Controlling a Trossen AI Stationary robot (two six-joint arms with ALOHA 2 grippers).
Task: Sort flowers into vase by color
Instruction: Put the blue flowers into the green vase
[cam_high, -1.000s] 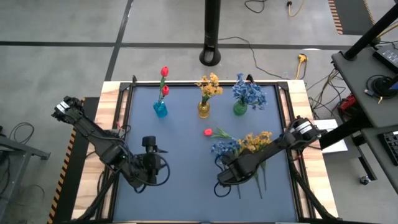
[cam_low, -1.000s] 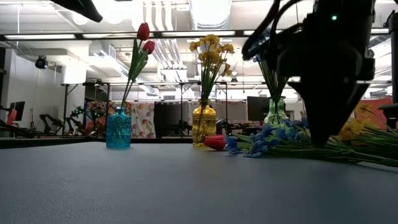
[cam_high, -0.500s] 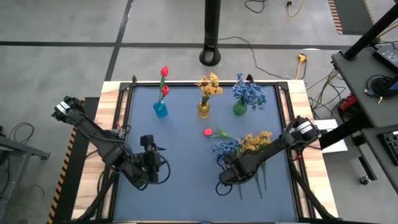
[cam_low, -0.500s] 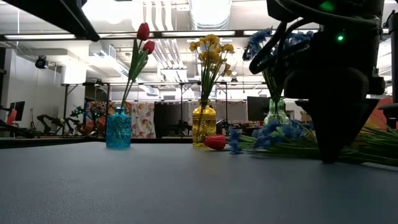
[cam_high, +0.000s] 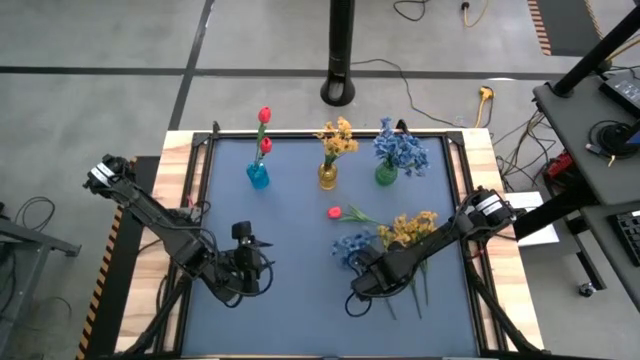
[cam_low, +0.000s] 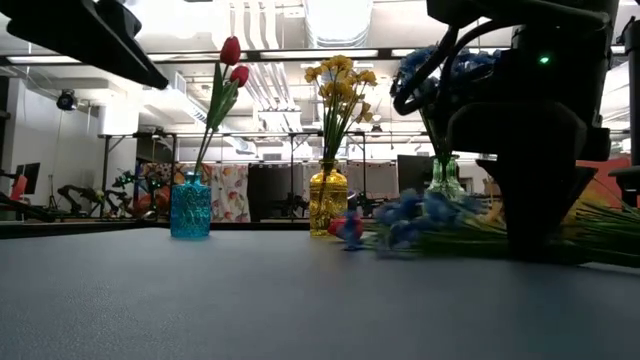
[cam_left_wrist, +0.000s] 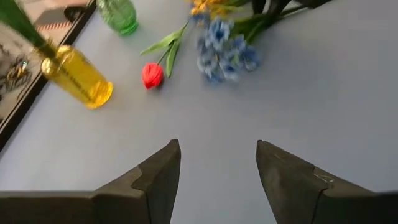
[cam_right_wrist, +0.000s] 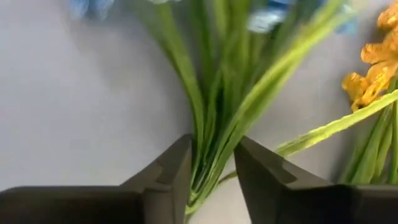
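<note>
Two dark arms reach over a big blue-grey table (cam_high: 300, 320) with a black rim and pale wood along both sides. Most of the near half of the table is bare, and there is wide open room in the middle between the arms.

At the far edge stand three small vases in a row. The blue vase (cam_high: 258, 177) holds two red buds, the yellow vase (cam_high: 327, 177) holds yellow blossoms, and the green vase (cam_high: 386, 174) holds blue blossoms. All these stems stand upright.

On the right side lies a loose bunch of flowers (cam_high: 395, 235). Its long green stems lie flat and run from the near right toward the far left, with the blossoms at the far-left end. The blue sprig (cam_high: 352, 246) points its blossoms toward the middle of the table. A yellow sprig (cam_high: 412, 225) lies just beside it. A red bud (cam_high: 334, 212) lies on the table a little closer to the vases.

The right gripper (cam_right_wrist: 211, 180) is down at the stem end of the blue sprig. Its two fingers are pressed in on a bundle of green stems.

The left gripper (cam_left_wrist: 216, 177) hangs over bare table on the left, well apart from the flowers. Its fingers stand apart with nothing between them.
</note>
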